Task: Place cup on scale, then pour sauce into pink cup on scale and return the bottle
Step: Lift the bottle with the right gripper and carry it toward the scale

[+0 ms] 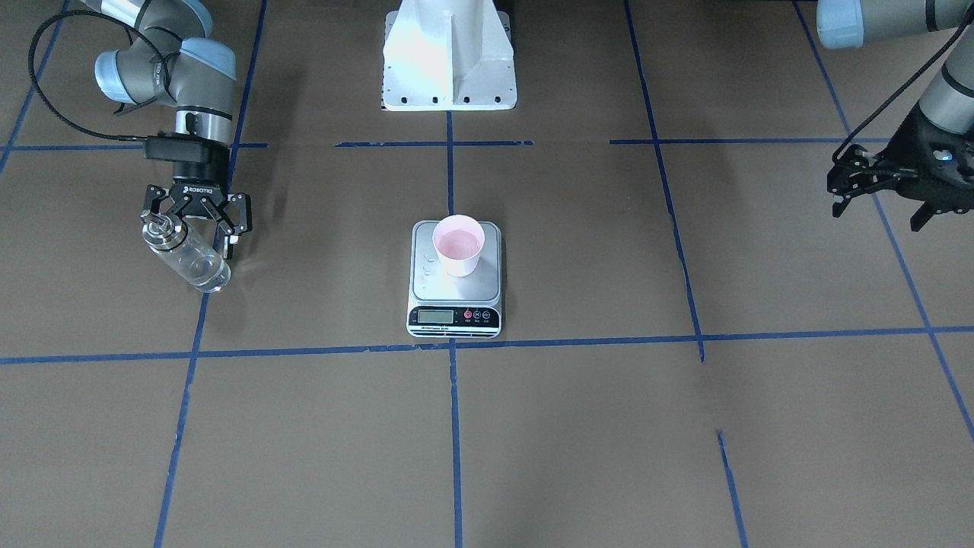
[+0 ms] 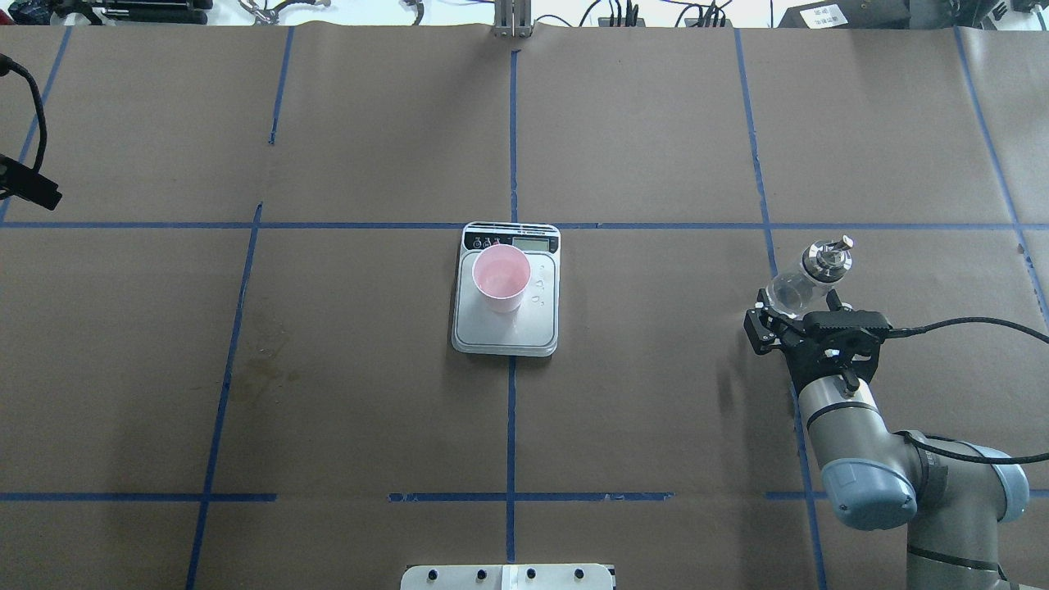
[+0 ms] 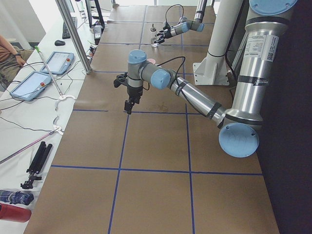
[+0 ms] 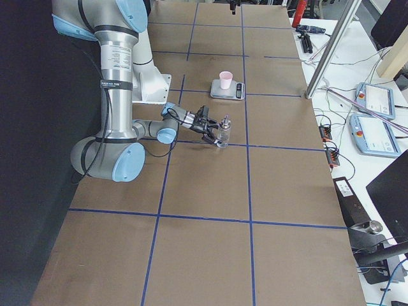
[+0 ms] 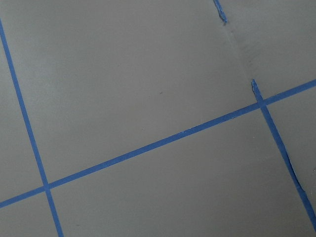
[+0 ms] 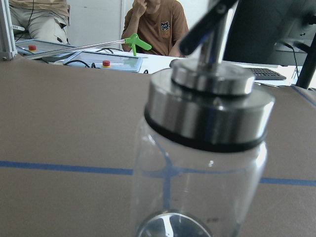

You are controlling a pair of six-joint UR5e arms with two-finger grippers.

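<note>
The pink cup (image 1: 459,244) stands upright on the silver platform of the scale (image 1: 488,293), also seen from above as the cup (image 2: 501,276) on the scale (image 2: 542,332). A few drops lie on the platform beside it. The clear glass bottle (image 1: 188,257) with its silver cap stands upright at the table's right side, between the fingers of my right gripper (image 1: 192,234), which is open around it. The bottle (image 6: 200,168) fills the right wrist view; no fingers show there. The sauce cannot be made out. My left gripper (image 1: 876,215) hangs open and empty, far from the scale.
The robot's white base (image 1: 449,57) stands behind the scale. Blue tape lines (image 2: 512,410) grid the brown table cover. People sit past the table's far edge (image 6: 155,24), by tablets (image 4: 376,101) on a side bench.
</note>
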